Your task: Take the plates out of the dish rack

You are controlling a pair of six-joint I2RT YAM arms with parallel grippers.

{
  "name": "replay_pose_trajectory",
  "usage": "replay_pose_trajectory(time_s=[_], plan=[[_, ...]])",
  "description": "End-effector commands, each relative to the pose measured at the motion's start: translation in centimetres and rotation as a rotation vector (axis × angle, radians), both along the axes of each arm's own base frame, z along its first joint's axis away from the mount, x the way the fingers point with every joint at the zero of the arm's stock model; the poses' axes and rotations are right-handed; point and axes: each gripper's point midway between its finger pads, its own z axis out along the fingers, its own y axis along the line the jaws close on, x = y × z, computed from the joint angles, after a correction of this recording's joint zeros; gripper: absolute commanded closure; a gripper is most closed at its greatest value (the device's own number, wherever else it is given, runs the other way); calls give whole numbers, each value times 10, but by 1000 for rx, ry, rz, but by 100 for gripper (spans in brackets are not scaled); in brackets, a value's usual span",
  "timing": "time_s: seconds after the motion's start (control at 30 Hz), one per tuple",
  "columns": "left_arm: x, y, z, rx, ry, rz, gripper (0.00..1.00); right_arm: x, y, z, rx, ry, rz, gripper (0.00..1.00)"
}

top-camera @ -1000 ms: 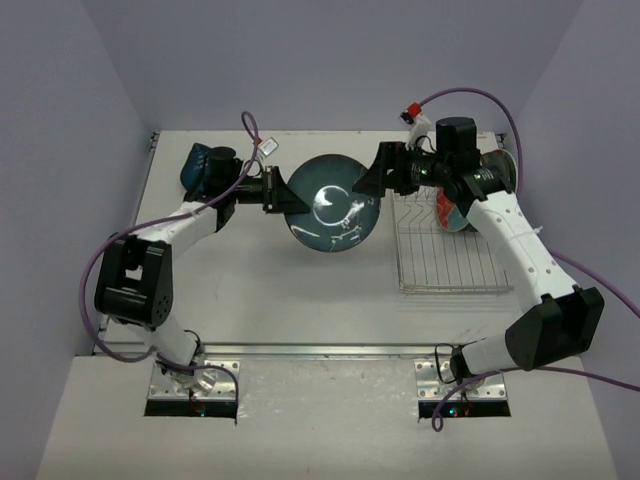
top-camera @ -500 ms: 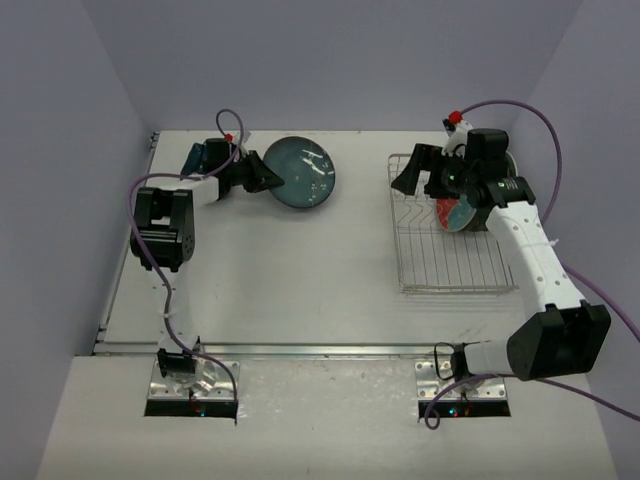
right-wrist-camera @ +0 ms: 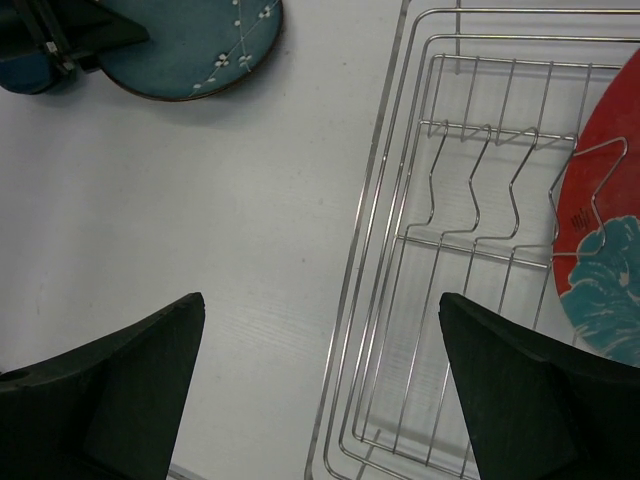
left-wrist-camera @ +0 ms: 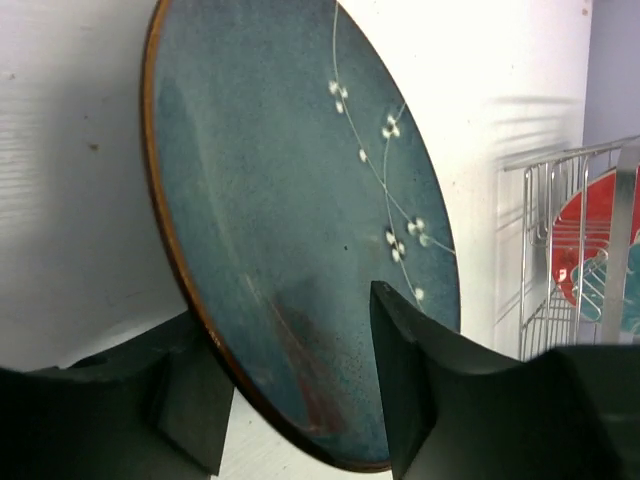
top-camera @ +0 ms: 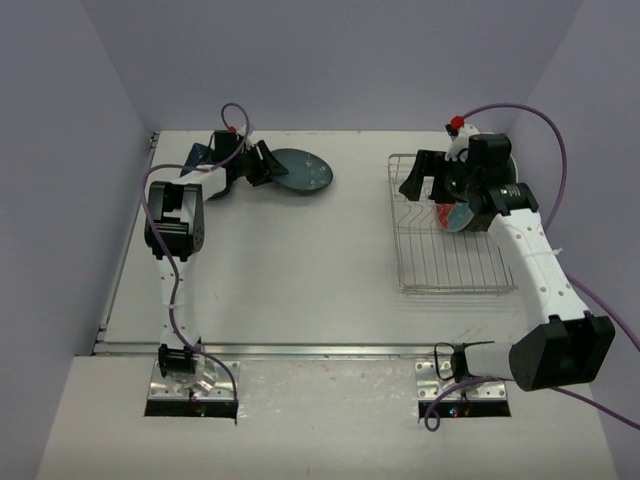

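Note:
My left gripper [top-camera: 262,165] is opening around the rim of a teal plate [top-camera: 303,170] with pale blossom markings, at the far left of the table. In the left wrist view the plate [left-wrist-camera: 290,200] sits tilted between my fingers [left-wrist-camera: 400,380], low over the white table. My right gripper [top-camera: 416,180] is open and empty above the left edge of the silver wire dish rack [top-camera: 445,262]. A red-rimmed plate with a teal centre [top-camera: 450,215] stands in the rack's far right part. The right wrist view shows it [right-wrist-camera: 600,250] beside the rack's bare tines [right-wrist-camera: 470,190].
A dark blue object [top-camera: 198,153] lies behind my left gripper at the table's far left corner, mostly hidden by the arm. The back wall stands close behind the plate and the rack. The teal plate also shows in the right wrist view [right-wrist-camera: 190,45].
My left gripper has carried the teal plate from mid-table to the far left and lowered it. My right gripper has let go of it and moved right, over the rack.

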Motion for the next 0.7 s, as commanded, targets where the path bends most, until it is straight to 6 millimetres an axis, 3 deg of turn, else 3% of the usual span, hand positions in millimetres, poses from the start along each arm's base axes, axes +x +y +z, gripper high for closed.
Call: replay_pose_trajectory(time_s=[0.0, 0.67], plan=[[23, 5, 24, 83, -110, 24, 42, 5, -15, 9, -55, -48, -55, 1], [20, 23, -2, 342, -61, 96, 35, 14, -66, 15, -259, -45, -262, 1]])
